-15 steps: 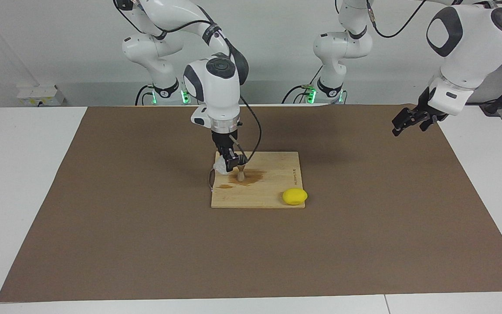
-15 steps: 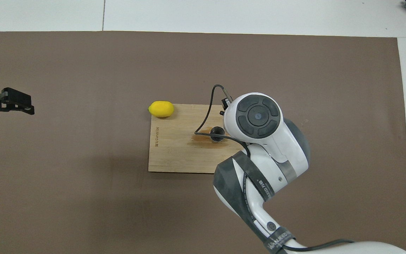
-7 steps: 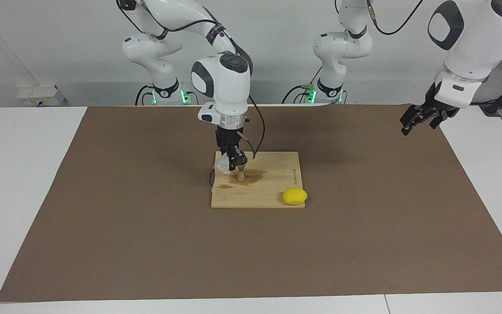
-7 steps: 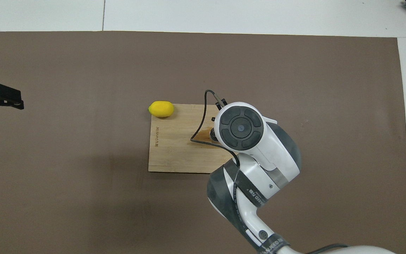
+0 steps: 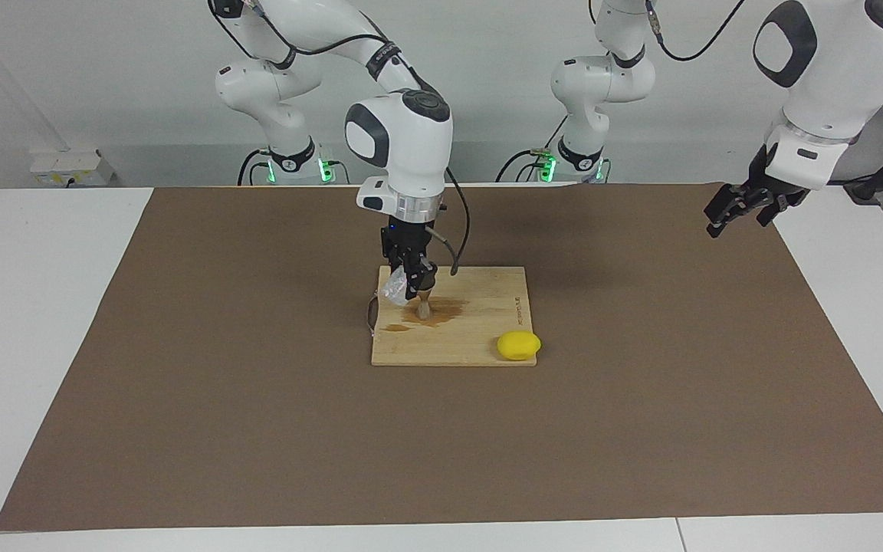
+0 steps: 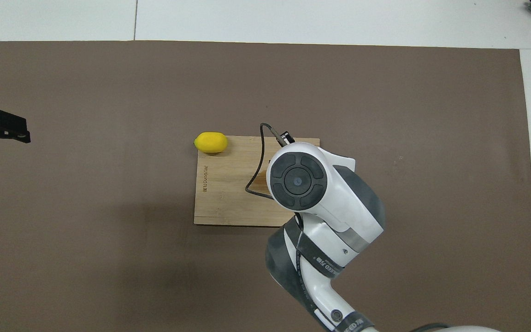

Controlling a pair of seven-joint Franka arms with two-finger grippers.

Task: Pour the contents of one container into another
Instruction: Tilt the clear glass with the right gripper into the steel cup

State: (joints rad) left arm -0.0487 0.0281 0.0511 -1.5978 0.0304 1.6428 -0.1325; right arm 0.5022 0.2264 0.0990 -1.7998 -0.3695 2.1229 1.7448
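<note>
In the facing view, just above centre of the frame, the right gripper (image 5: 411,287) is hanging over the board (image 5: 480,337), clamped on the glass (image 5: 394,288), which is tilting with its mouth toward the jigger (image 5: 424,308). The jigger is standing upright on the board, just beside and slightly below the glass, in the middle of a brown wet stain (image 5: 441,310); a smaller stain is lying lower on the board near its edge. A lemon (image 5: 518,345) is resting at the board's lower right corner in that view. In the overhead view the right arm's wrist is covering the glass and jigger, so only the board (image 6: 224,193) and lemon (image 6: 210,142) are showing near centre frame. The left gripper (image 5: 734,209) is waiting in the air at the upper right of the facing view, over the mat's edge, fingers spread and holding nothing; overhead it (image 6: 5,130) is showing at the left edge.
</note>
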